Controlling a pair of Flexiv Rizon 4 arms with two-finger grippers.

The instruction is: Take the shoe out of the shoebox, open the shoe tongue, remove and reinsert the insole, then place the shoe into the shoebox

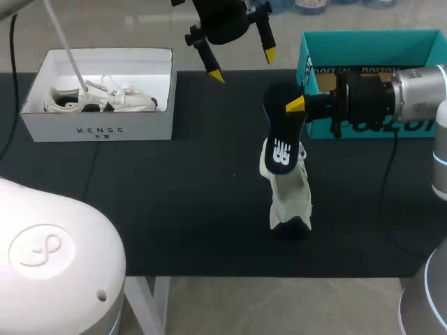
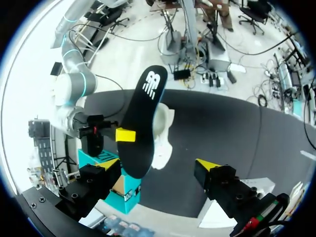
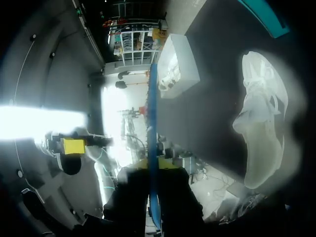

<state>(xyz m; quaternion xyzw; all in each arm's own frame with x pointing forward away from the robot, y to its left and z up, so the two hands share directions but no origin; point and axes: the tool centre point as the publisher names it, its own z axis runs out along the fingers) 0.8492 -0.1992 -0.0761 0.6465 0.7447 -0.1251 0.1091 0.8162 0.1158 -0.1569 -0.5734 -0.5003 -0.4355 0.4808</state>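
A black table (image 1: pixel 174 209). Well to one side of the open left end effector (image 1: pixel 243 65), a white box (image 1: pixel 98 129) holds a spare shoe (image 1: pixel 105 98). The right end effector (image 1: pixel 297 105) grips the insole (image 1: pixel 279 139) over the white shoe (image 1: pixel 290 195), with a teal box (image 1: pixel 363 42) behind.

My table, tallied
Two boxes: white box (image 1: pixel 98 129), teal box (image 1: pixel 370 49). One insole (image 1: pixel 283 132). One shoe (image 1: pixel 290 199) outside; boxed shoes (image 1: pixel 98 103) uncountable. Two grippers: left gripper (image 1: pixel 242 64), right gripper (image 1: pixel 297 106).

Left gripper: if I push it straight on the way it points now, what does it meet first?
Most likely the black insole, held by the right gripper, ahead of the open left gripper; the white shoe lies beyond. Depth is unclear.
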